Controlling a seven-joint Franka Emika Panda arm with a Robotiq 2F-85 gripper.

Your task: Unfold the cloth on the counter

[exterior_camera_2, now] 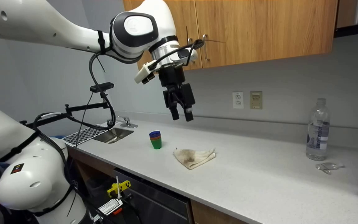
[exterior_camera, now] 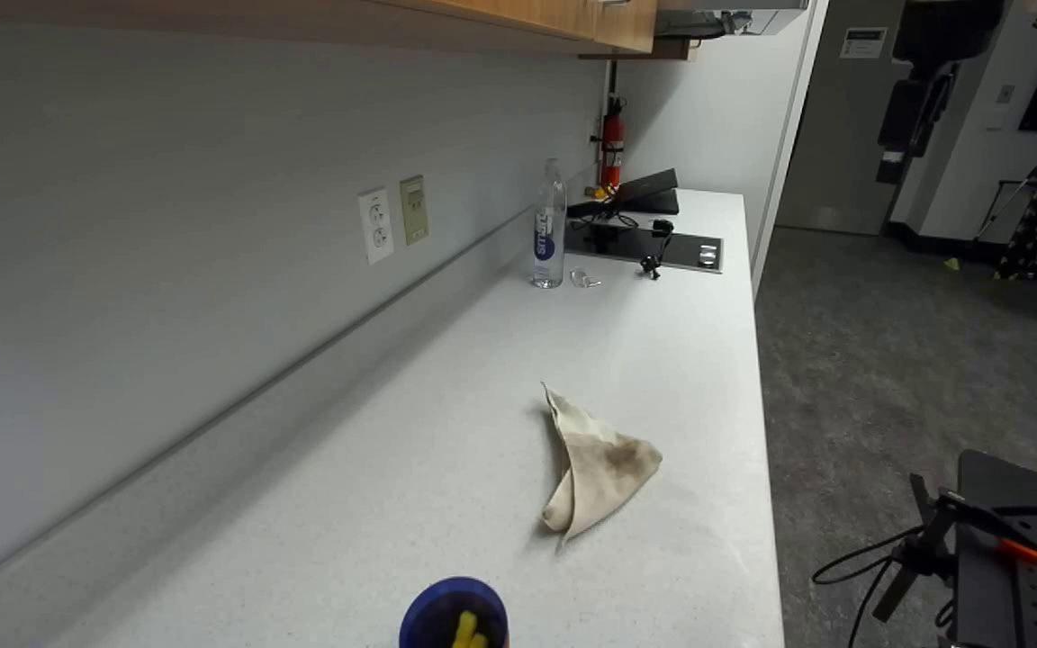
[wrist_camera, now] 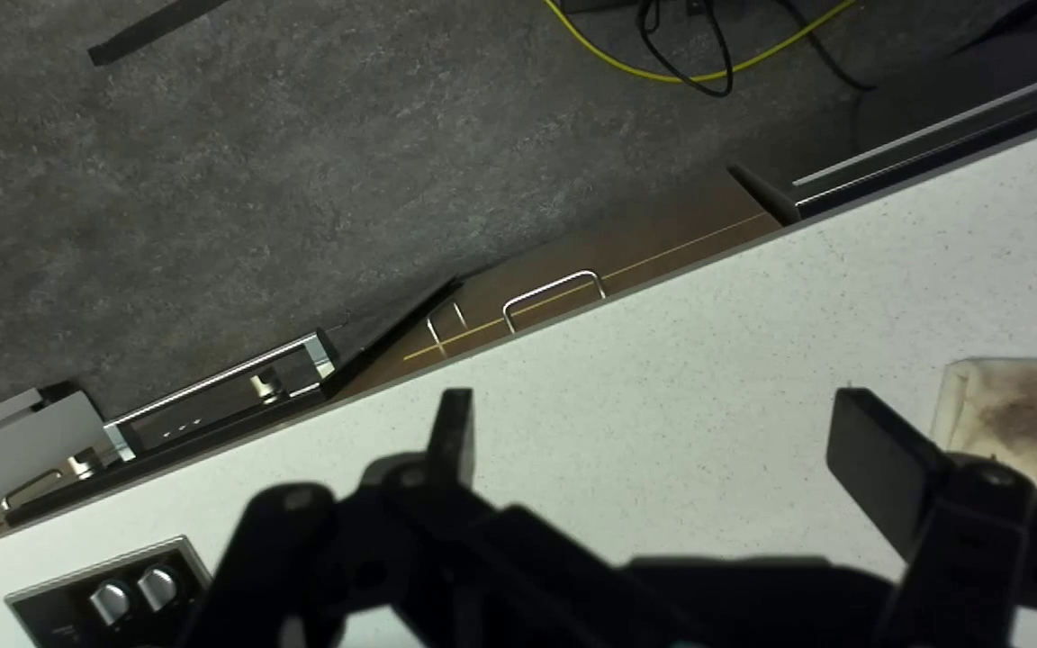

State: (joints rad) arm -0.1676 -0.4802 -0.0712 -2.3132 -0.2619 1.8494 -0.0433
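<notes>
The cloth is cream with a brown stain and lies folded in a rough triangle on the white counter. It shows in both exterior views [exterior_camera: 608, 468] [exterior_camera_2: 193, 157]. In the wrist view only part of the cloth [wrist_camera: 1036, 418] shows at the right edge, partly behind a finger. The counter [exterior_camera_2: 253, 183] runs along the wall. My gripper [exterior_camera_2: 182, 117] hangs well above the counter, above the cloth in the picture and apart from it. In the wrist view my gripper [wrist_camera: 652, 400] has its fingers wide apart with only counter surface between them. It holds nothing.
A stack of coloured cups [exterior_camera_2: 156, 141] stands near the cloth on the sink side. A water bottle [exterior_camera_2: 318, 133] and a clear plastic piece [exterior_camera_2: 328, 167] stand farther along. A cooktop [exterior_camera: 685, 250] lies beyond. Wooden cabinets [exterior_camera_2: 259, 28] hang above. The sink [exterior_camera_2: 113, 135] is at the near end.
</notes>
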